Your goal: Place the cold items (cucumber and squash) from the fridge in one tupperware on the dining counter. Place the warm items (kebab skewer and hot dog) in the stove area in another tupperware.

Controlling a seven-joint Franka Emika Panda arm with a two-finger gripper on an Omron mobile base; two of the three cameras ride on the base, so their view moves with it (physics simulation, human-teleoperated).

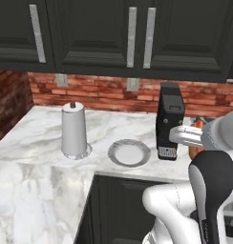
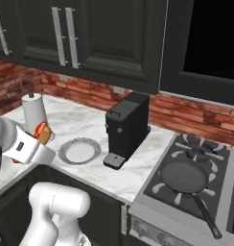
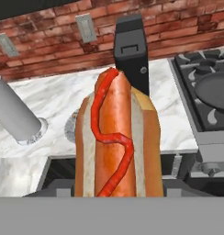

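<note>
Here the pincer [image 2: 38,139] is clamped on the hot dog [image 3: 115,137], held above the counter [image 1: 37,167] near the plate [image 2: 79,150].

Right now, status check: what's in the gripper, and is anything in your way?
Gripper shut on hot dog, held above counter edge. Coffee machine and plate just ahead. No tupperware in sight.

Tabletop [image 1: 37,157]: white marble with grey veins — it runs along the brick wall and turns a corner at the left.
Paper towel roll [image 1: 74,129]: upright on its base, toward the left.
Plate [image 1: 129,152]: empty, flat, between the roll and the coffee machine.
Coffee machine [image 1: 169,121]: black, upright, just right of the plate.
Stove [image 2: 195,180]: adjoins the tabletop's right end — a dark pan [image 2: 183,175] sits on it.
</note>
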